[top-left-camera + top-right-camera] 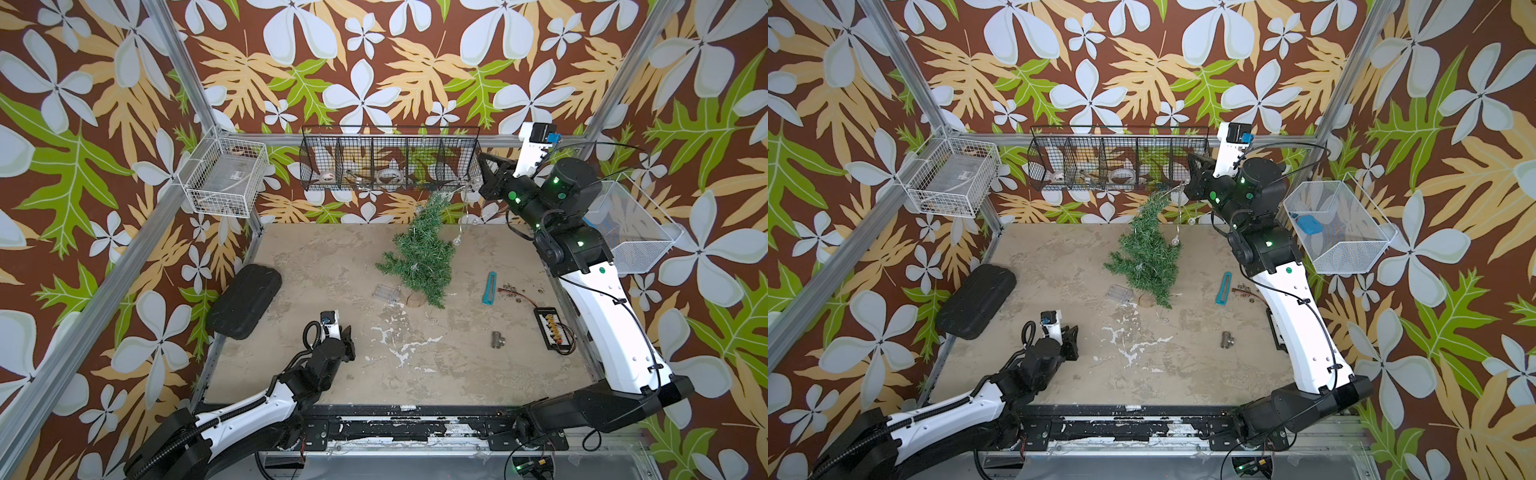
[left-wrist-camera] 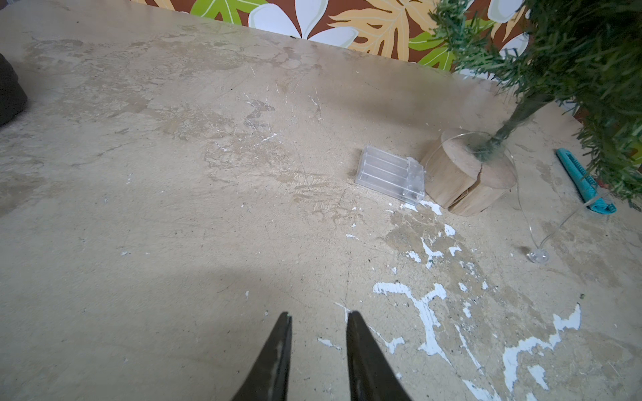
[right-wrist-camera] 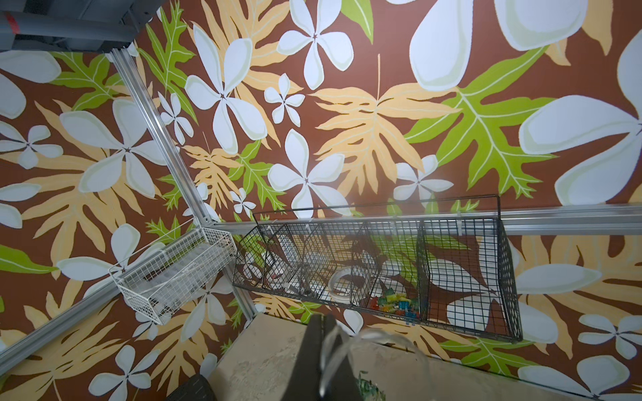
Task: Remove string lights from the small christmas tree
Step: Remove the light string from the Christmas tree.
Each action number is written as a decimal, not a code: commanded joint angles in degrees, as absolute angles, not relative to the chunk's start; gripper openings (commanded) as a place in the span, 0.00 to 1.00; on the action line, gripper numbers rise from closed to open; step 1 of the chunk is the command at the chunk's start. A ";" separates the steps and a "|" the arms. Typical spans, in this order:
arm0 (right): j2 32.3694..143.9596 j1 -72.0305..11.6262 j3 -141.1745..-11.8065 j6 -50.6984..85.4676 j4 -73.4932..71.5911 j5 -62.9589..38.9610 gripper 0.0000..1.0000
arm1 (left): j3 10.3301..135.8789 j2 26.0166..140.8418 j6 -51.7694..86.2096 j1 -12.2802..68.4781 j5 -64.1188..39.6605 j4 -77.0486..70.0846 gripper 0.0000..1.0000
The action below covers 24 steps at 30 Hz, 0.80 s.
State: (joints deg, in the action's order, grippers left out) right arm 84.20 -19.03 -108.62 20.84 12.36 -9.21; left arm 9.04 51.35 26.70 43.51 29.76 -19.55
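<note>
The small christmas tree (image 1: 419,253) stands mid-table on its tan wooden base (image 2: 469,170) and leans toward the back right. The string lights (image 1: 457,241) run as a thin strand with clear bulbs from the treetop up to my right gripper (image 3: 324,319). That gripper is raised near the back wall and shut on the strand. A loop of the wire circles the base, and one bulb (image 2: 538,256) lies on the table. The strand's clear plastic box (image 2: 391,175) lies against the base. My left gripper (image 2: 319,314) is open and empty, low over the table in front of the box.
A black case (image 1: 245,301) lies at the left edge. A teal tool (image 1: 489,287), a metal fitting (image 1: 498,339) and a black connector board (image 1: 550,326) lie right of the tree. Wire baskets hang on the walls: black (image 1: 390,158), white (image 1: 226,178), mesh (image 1: 636,237).
</note>
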 commanded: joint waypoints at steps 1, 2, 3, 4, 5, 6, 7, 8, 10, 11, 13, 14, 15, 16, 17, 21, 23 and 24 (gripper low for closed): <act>85.37 -19.46 -110.55 19.80 12.55 -9.14 0.00 | 9.11 51.49 26.20 43.51 30.32 -20.96 0.29; 86.08 -19.95 -111.62 19.64 12.56 -9.36 0.00 | 9.08 51.53 26.15 43.48 30.25 -21.00 0.29; 86.81 -20.34 -112.59 19.45 12.65 -9.57 0.00 | 9.06 51.59 26.11 43.50 30.23 -21.00 0.28; 87.81 -21.11 -113.99 18.97 12.50 -9.58 0.00 | 9.14 51.55 26.09 43.51 30.29 -20.98 0.28; 88.54 -21.77 -115.04 18.53 12.53 -9.52 0.00 | 9.14 51.59 26.05 43.50 30.24 -20.92 0.28; 89.59 -22.53 -116.45 17.97 12.55 -9.66 0.00 | 9.14 51.50 26.10 43.51 30.24 -20.87 0.28; 90.66 -23.30 -117.77 17.48 12.41 -9.67 0.00 | 9.06 51.37 26.10 43.48 30.24 -20.90 0.27; 91.54 -23.80 -118.83 17.19 12.20 -9.78 0.00 | 9.00 51.33 26.19 43.51 30.31 -20.83 0.28; 93.86 -24.66 -121.60 16.83 12.13 -10.35 0.00 | 8.91 50.98 26.18 43.51 30.32 -20.83 0.27; 94.88 -25.02 -122.82 16.87 12.08 -10.65 0.00 | 8.87 50.77 26.21 43.44 30.32 -20.83 0.27; 96.96 -25.82 -125.46 16.95 12.05 -11.40 0.00 | 8.74 50.54 26.14 43.51 30.33 -20.83 0.27; 97.77 -26.13 -126.53 17.01 12.04 -11.71 0.00 | 8.67 50.45 26.14 43.51 30.32 -20.91 0.27; 98.60 -26.51 -127.58 17.16 11.94 -11.97 0.00 | 8.61 50.36 26.19 43.51 30.32 -20.92 0.26; 99.40 -26.91 -128.44 17.47 11.84 -12.32 0.00 | 8.60 50.28 26.19 43.51 30.25 -20.97 0.26; 100.02 -27.25 -129.32 17.65 11.79 -12.60 0.00 | 8.57 50.28 26.19 43.51 30.24 -21.09 0.26; 102.34 -28.79 -132.10 17.70 11.17 -12.83 0.00 | 8.63 50.54 26.10 43.51 30.15 -21.18 0.26; 103.43 -29.45 -133.72 17.43 11.07 -12.83 0.00 | 8.67 50.54 26.06 43.51 30.06 -21.18 0.26; 103.81 -29.57 -134.47 17.36 10.92 -12.74 0.00 | 8.64 50.47 26.10 43.52 30.07 -21.18 0.26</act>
